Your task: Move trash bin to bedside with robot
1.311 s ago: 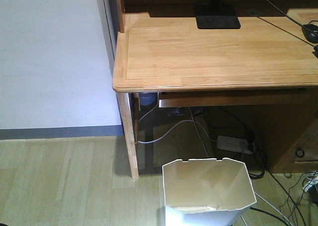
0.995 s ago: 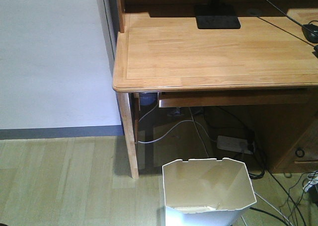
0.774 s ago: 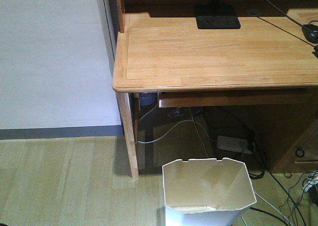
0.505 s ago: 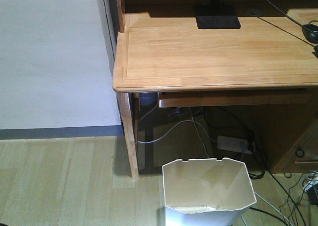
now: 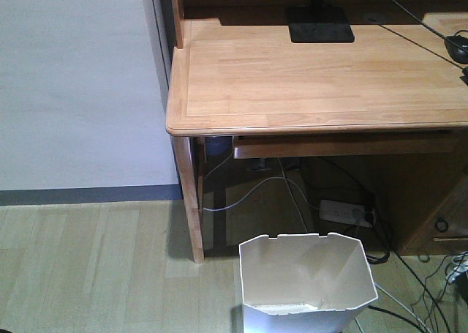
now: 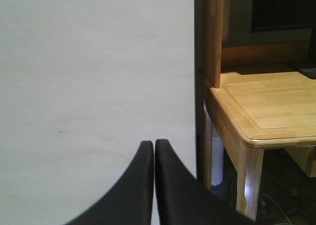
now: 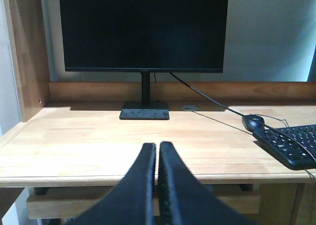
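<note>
Front view: I see the bin [image 5: 306, 274] upright on the floor [image 5: 88, 267], just in front of the desk [image 5: 314, 77] and right of its leg [image 5: 191, 208].

Left wrist view: the left gripper [image 6: 154, 145] has its fingers pressed together and faces a wall [image 6: 94, 76].

Right wrist view: the right gripper [image 7: 158, 146] has its fingers together and points at the monitor [image 7: 143, 27].

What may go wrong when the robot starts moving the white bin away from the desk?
The tall white faceted plastic trash bin stands beside loose cables on the floor; dragging it might snag them. The light wooden desk leg is near too, so a sideways push could bump or tip the bin.
</note>
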`<state>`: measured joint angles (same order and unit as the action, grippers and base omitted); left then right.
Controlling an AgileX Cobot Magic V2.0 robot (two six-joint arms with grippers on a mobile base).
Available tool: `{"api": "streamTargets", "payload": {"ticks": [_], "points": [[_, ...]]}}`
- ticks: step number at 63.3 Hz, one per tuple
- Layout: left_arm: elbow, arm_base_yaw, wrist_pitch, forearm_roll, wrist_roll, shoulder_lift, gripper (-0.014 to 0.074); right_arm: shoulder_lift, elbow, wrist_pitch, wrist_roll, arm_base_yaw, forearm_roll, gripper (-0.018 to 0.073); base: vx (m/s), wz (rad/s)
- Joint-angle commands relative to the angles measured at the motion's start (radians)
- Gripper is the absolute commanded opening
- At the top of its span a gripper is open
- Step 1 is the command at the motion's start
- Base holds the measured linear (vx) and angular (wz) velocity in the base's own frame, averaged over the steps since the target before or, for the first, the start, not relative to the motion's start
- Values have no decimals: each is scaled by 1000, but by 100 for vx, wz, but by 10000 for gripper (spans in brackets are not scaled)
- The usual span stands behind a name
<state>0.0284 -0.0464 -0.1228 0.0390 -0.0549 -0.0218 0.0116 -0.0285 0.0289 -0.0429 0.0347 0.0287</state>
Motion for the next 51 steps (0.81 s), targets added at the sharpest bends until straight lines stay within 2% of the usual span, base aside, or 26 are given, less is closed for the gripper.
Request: {"api": "streamTargets", "payload": {"ticks": [1, 30, 51], "points": [[-21, 0, 72, -5, -4, -4, -6, -9, 25, -83, -2, -1, 3, -9, 0, 0], [-21, 0, 72, -5, -4, -4, -6, -421, 321, 15, 18, -1, 15, -9, 0, 0], [-21, 0, 72, -5, -4, -4, -6, -550, 340, -29, 4, -1, 6, -9, 0, 0]]}}
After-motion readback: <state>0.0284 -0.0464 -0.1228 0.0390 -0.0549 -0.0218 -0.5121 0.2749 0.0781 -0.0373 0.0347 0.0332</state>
